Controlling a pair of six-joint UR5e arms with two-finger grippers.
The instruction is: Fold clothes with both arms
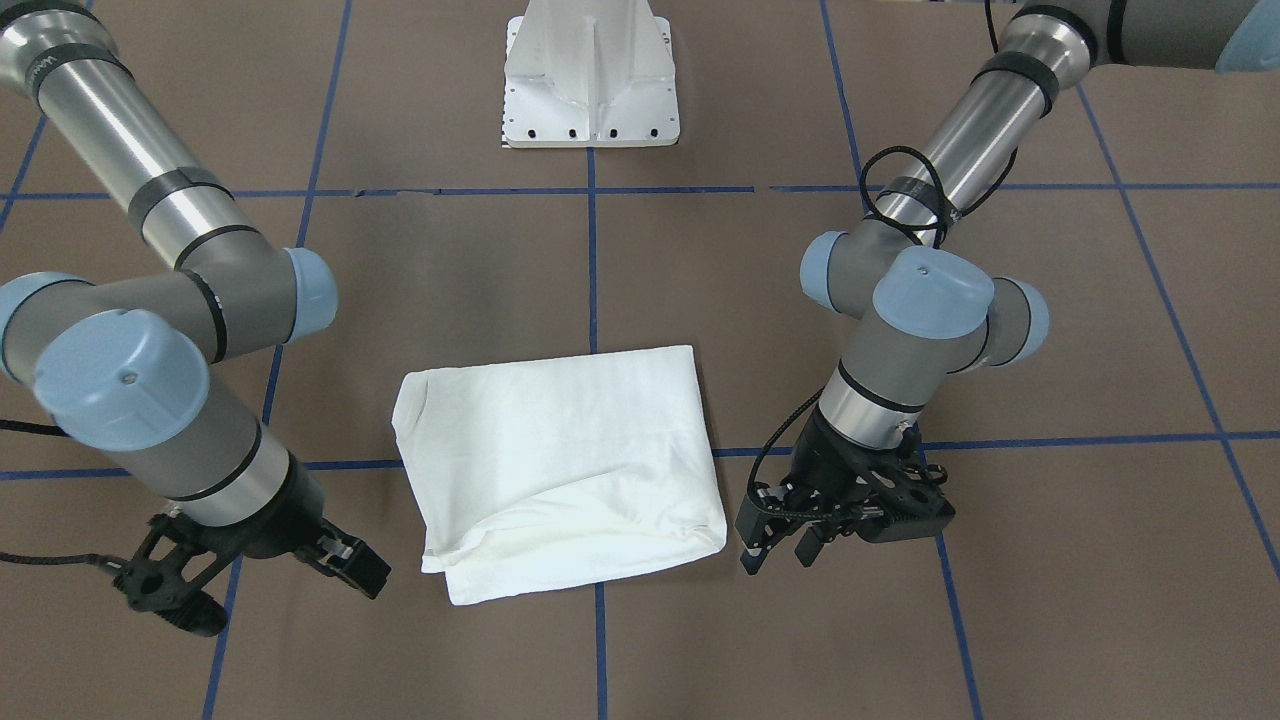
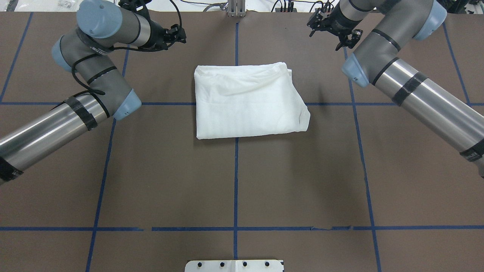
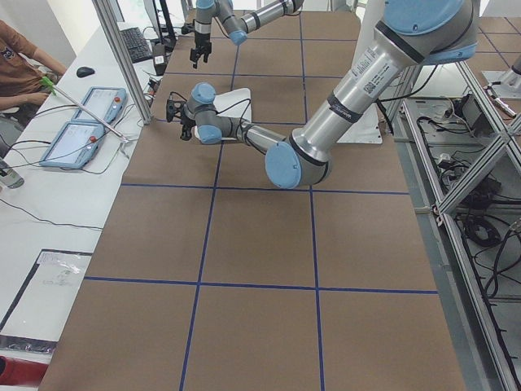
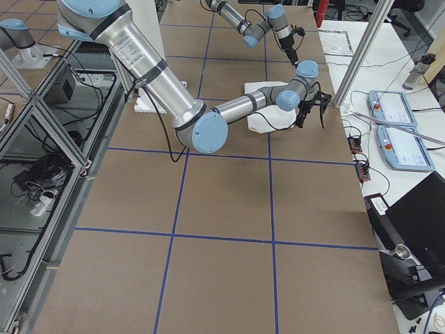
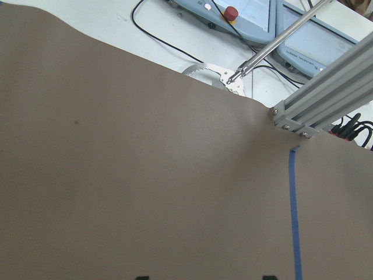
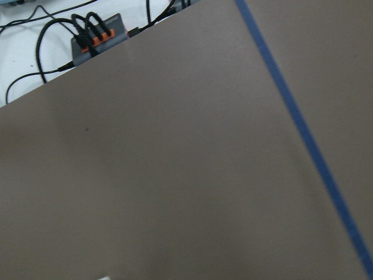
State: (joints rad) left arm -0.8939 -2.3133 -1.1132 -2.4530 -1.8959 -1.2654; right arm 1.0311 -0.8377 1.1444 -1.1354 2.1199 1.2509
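The white shirt (image 2: 245, 100) lies folded into a compact rectangle on the brown table, plain white side up, with no printed text showing; it also shows in the front view (image 1: 560, 460). My left gripper (image 2: 177, 36) is open and empty, just above the table off the shirt's far left corner, and it also shows in the front view (image 1: 780, 545). My right gripper (image 2: 327, 34) is open and empty off the shirt's far right corner, and it also shows in the front view (image 1: 265, 580). Both wrist views show bare table and equipment beyond its edge. The left fingertips (image 5: 143, 277) are set wide apart.
The white pedestal base (image 1: 590, 80) stands on the robot's side of the table. Blue tape lines (image 2: 236, 181) grid the brown table. Beyond the far edge are an aluminium frame post (image 5: 326, 93), control tablets (image 3: 81, 122) and a seated person (image 3: 20, 65).
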